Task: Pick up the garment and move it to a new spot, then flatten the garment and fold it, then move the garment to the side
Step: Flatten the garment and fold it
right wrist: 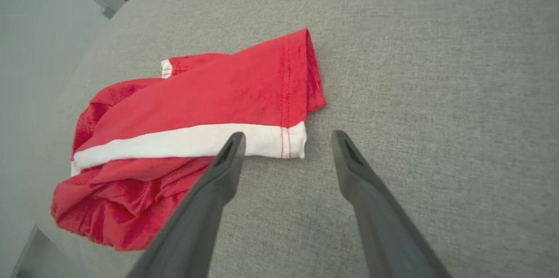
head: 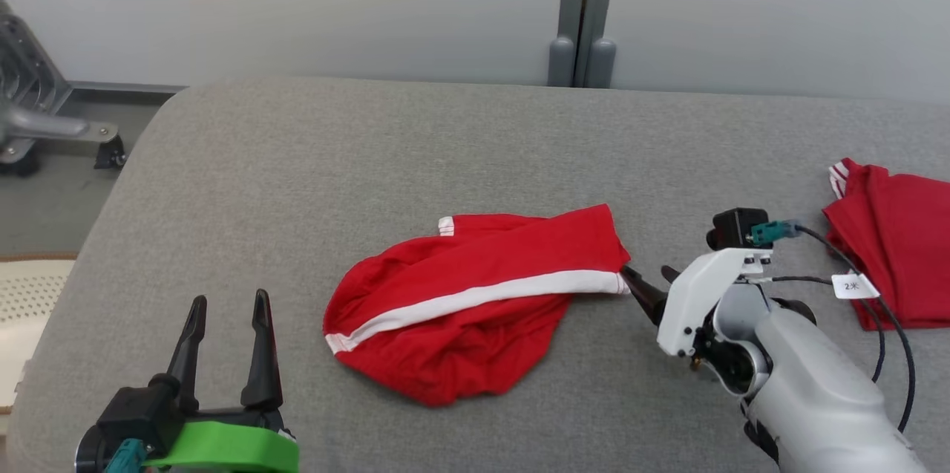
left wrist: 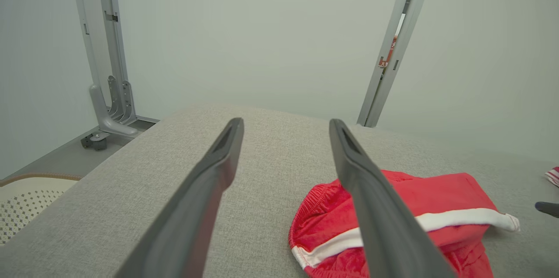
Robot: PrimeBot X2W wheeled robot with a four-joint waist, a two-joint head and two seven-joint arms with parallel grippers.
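Observation:
The garment point(head: 475, 287) is a pair of red shorts with a white side stripe, lying crumpled in the middle of the grey padded table point(head: 371, 146). My right gripper point(head: 647, 274) is low at the shorts' right hem and points left at it, open. In the right wrist view the garment point(right wrist: 227, 90) lies just ahead, and the hem's white corner sits between the tips of the gripper point(right wrist: 288, 135). My left gripper point(head: 230, 298) hovers open at the lower left, well clear of the cloth. In the left wrist view the gripper point(left wrist: 286, 123) is empty, with the garment point(left wrist: 436, 195) to its right.
A second red garment point(head: 898, 250) lies folded at the table's right edge. A black cable with a white tag point(head: 855, 285) hangs by my right wrist. A metal stand point(head: 37, 116) and a white perforated basket point(head: 30, 302) are off the table's left side.

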